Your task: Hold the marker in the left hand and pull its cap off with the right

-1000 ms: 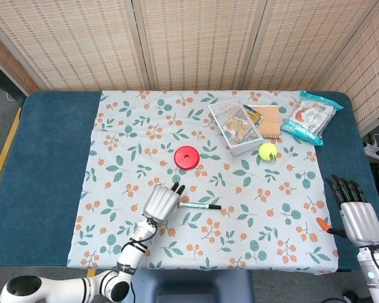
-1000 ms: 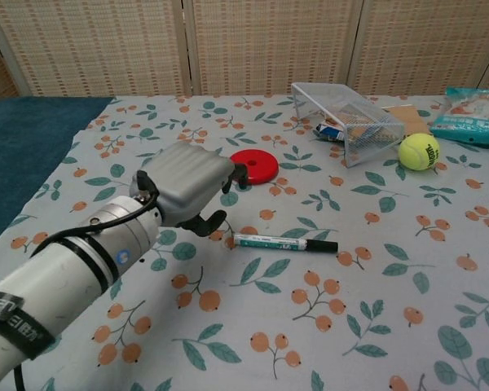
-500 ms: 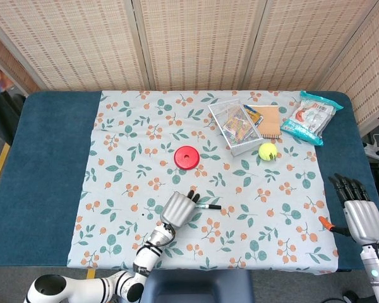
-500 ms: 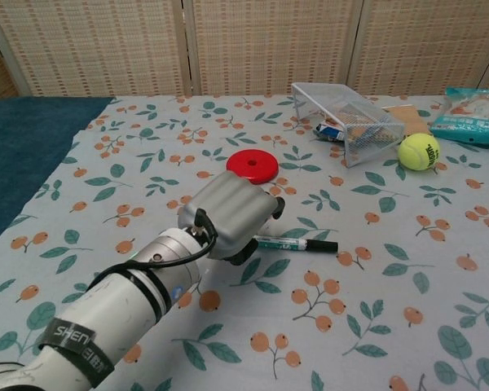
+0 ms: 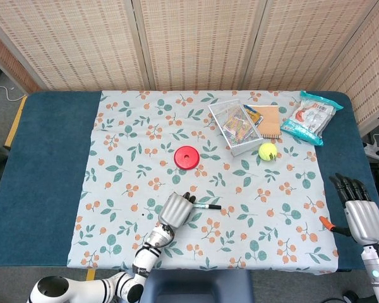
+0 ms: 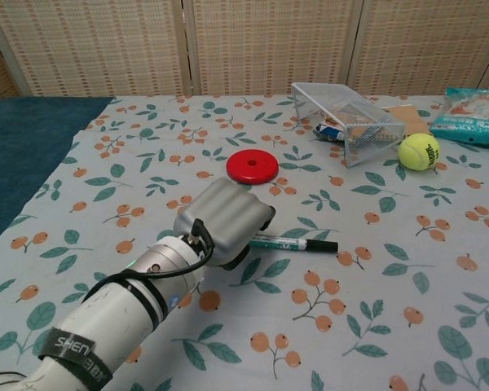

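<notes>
Left hand covers marker barrel end on surface, grip unclear. Right hand spread, idle, well apart. Marker light, stiff, smooth: grip barrel, leave black cap free.

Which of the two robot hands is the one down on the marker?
The left robot hand, low over the marker's pale end. The right robot hand sits far off at the table's edge, holding nothing.

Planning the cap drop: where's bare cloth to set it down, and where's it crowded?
Bare: the cloth between the marker and the right hand, and left of the red disc. Crowded: far right corner, with wire basket, notebook, tennis ball, snack bag.
</notes>
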### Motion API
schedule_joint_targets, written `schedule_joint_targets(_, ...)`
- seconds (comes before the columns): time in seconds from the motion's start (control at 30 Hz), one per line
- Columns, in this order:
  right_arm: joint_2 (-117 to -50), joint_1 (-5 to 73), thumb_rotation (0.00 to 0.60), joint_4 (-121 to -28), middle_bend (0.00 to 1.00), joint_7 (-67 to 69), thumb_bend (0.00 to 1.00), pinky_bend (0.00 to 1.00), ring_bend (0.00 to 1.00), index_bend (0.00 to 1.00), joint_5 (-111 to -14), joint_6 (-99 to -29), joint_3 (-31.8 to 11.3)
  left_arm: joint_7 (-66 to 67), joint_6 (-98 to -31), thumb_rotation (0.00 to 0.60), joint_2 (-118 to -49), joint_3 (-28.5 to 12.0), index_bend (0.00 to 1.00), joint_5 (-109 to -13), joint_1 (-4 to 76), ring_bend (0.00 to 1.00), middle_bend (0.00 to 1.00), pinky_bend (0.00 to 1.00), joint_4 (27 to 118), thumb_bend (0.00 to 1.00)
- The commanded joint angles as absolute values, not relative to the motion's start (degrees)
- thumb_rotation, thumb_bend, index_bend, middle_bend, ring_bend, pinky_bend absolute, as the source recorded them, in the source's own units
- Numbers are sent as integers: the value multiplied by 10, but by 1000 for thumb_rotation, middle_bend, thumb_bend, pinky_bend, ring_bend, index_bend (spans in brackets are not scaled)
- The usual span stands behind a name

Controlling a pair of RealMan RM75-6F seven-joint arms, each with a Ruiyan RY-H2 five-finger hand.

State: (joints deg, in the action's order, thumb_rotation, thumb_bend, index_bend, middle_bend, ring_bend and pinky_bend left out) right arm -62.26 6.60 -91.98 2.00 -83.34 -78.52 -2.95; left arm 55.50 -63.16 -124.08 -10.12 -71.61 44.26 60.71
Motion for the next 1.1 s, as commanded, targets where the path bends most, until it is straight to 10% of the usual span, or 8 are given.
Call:
schedule_joint_targets(0.03,-623,66,524,-920,0,19,123,0,0,0,-833,-785,-30,557,-635,600,-1245,-100,387,-716,440,810,424,1000,600,437)
schedule_joint_targets(0.73,-617,65,525,-928,0,19,123,0,0,0,-830,-784,-28,557,-640,600,-1264,-87,412,-742,440,811,443,1000,572,439)
schedule_joint_targets(1.1,-622,66,524,-927,0,17,123,0,0,0,-839,-787,-26,519,-675,600,-1264,-88,704,-772,431,839,743,1000,567,453)
